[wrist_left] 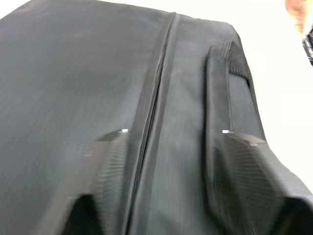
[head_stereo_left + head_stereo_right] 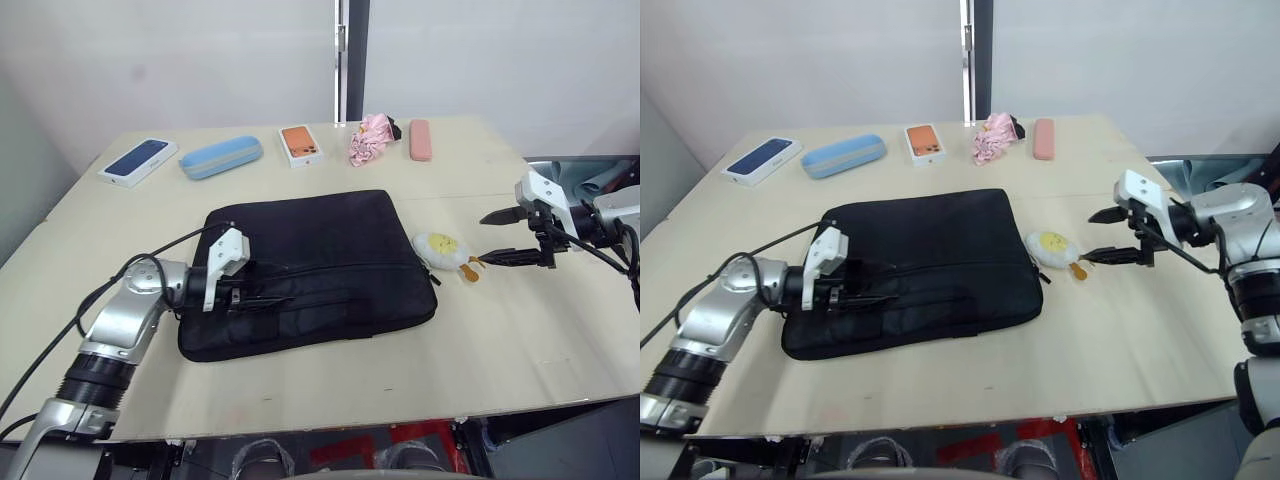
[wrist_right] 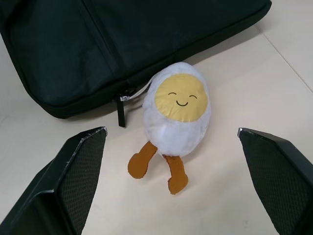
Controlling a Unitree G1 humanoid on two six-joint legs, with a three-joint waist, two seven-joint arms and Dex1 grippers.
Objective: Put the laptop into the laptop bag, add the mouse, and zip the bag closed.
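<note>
The black laptop bag (image 2: 310, 265) lies flat in the middle of the table, with its white-yellow egg charm (image 3: 178, 110) on the tabletop at its right end. My left gripper (image 1: 173, 132) moves low over the bag's left part, open, its fingers either side of the zip seam (image 1: 154, 98). My right gripper (image 2: 485, 240) hovers just right of the charm, open wide, with nothing between its fingers. A black zip pull (image 3: 121, 112) hangs at the bag's corner beside the charm. The laptop and the mouse are out of view.
Along the far edge lie a blue phone box (image 2: 138, 161), a light-blue oval case (image 2: 221, 157), an orange phone box (image 2: 300, 145), a pink scrunchie (image 2: 370, 138) and a pink case (image 2: 420, 139). Bare table (image 2: 500, 340) spreads in front of and to the right of the bag.
</note>
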